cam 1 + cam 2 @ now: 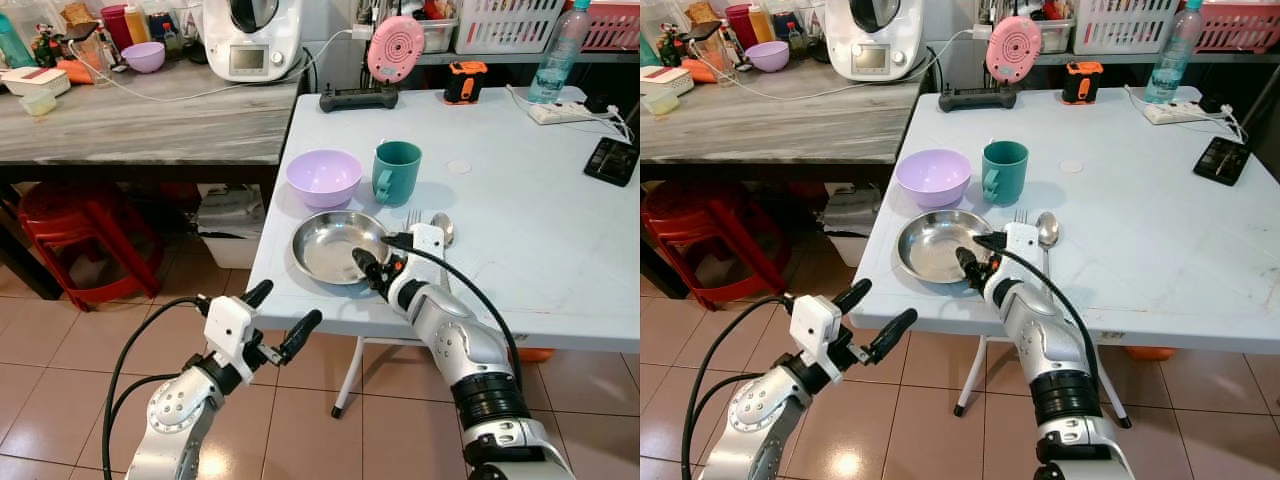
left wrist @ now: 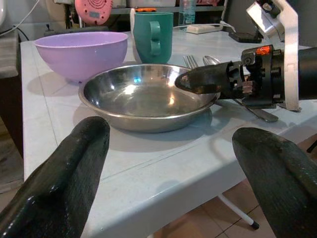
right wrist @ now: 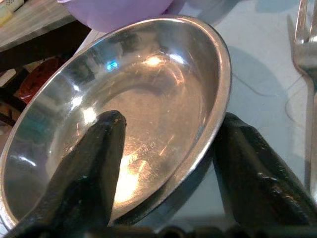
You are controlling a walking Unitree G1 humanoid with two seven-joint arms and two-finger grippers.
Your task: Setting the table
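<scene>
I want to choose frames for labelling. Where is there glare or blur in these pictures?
Right wrist view: bright glare patches inside the steel plate, and the right hand's fingers look soft, out of focus. Left wrist view: the left hand's fingers are blurred, the plate is sharp. Eye views: sharp, with only mild sheen on the floor tiles.

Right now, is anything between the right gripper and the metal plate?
No. The right gripper already straddles the metal plate's near rim, one finger inside and one outside, fork off to the side.
</scene>
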